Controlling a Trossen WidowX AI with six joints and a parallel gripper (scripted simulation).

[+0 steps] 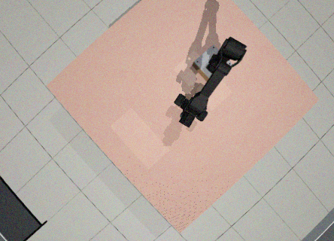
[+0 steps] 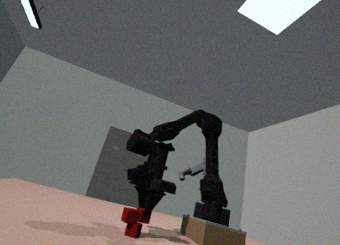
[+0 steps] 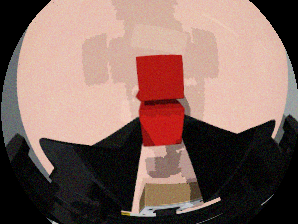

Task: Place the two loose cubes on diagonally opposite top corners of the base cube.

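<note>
While the arm bends down over the counter [image 2: 57,207], the tool [image 2: 146,211] grasps a red cube [image 2: 144,216]. That cube sits beside another red cube [image 2: 129,215] atop the base cube [image 2: 133,230].

The arm [image 2: 180,127] is matte black throughout, built of rounded tubular links with bulkier joint housings. Its blocky black base [image 2: 211,213] sits on a tan box [image 2: 214,231]. The pincer [image 2: 147,211] is black too, with tapering fingers.
</note>
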